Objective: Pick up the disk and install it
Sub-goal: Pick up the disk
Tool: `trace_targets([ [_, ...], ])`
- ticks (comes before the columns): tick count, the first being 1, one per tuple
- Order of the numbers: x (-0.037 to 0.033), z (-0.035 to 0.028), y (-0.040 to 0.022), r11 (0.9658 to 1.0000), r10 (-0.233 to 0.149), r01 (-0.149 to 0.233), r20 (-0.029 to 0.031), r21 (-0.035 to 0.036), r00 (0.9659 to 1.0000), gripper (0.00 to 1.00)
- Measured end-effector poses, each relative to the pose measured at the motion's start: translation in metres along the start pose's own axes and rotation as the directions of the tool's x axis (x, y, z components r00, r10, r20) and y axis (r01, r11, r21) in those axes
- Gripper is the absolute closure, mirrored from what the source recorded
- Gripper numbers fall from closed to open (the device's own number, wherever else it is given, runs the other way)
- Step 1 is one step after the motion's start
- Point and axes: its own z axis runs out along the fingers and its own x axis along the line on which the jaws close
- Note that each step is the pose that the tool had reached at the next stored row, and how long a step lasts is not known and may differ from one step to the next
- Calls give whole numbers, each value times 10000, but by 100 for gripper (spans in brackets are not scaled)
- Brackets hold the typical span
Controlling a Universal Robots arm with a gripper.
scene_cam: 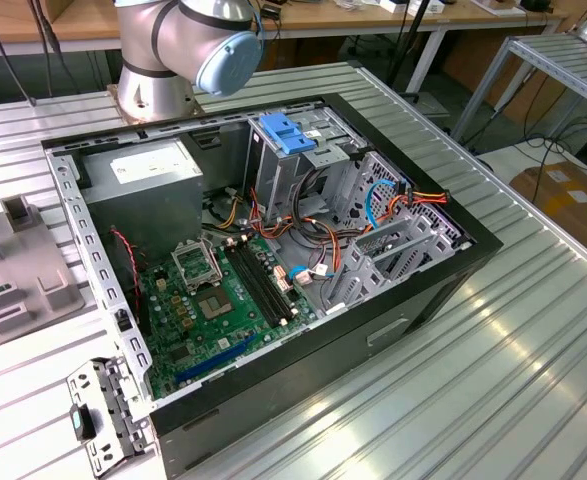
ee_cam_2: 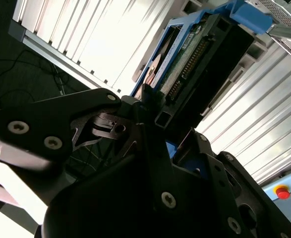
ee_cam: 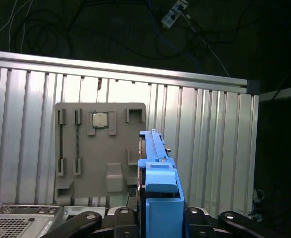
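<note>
In both wrist views my gripper (ee_cam: 160,215) is shut on the disk (ee_cam: 157,173). The disk is a flat drive in a blue plastic carrier, seen edge-on and standing out from between the black fingers (ee_cam_2: 150,106). In the second wrist view the disk (ee_cam_2: 195,59) shows its dark connector edge and blue frame over the ribbed aluminium table. It hangs clear of the table, above and beside a grey fixture plate (ee_cam: 100,148). In the exterior view the open computer case (scene_cam: 413,300) lies on its side, with a metal drive cage (scene_cam: 283,170) topped by a blue bracket (scene_cam: 286,133).
The arm's base (scene_cam: 158,85) stands behind the case. Inside the case are a grey power-supply box (scene_cam: 143,175), a green motherboard (scene_cam: 213,310) and loose cables (scene_cam: 393,205). The fixture plate (scene_cam: 23,275) holds a small chip (ee_cam: 99,119). A red button (ee_cam_2: 282,192) sits at the table's edge.
</note>
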Motion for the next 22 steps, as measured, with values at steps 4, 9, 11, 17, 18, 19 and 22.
trace_targets([
  [4,3,-1,-37,10000,0,0,0,0,10000,64],
  [9,5,-2,-74,10000,0,0,1,0,10000,64],
  [11,6,-2,-87,10000,1,-1,0,0,10000,64],
  [17,9,-3,-123,10000,0,0,0,0,10000,64],
  [18,9,-3,-128,10000,0,0,0,1,10000,64],
  [19,10,-3,-137,10000,0,0,0,1,10000,64],
  [22,12,-4,-160,10000,0,0,0,0,10000,64],
])
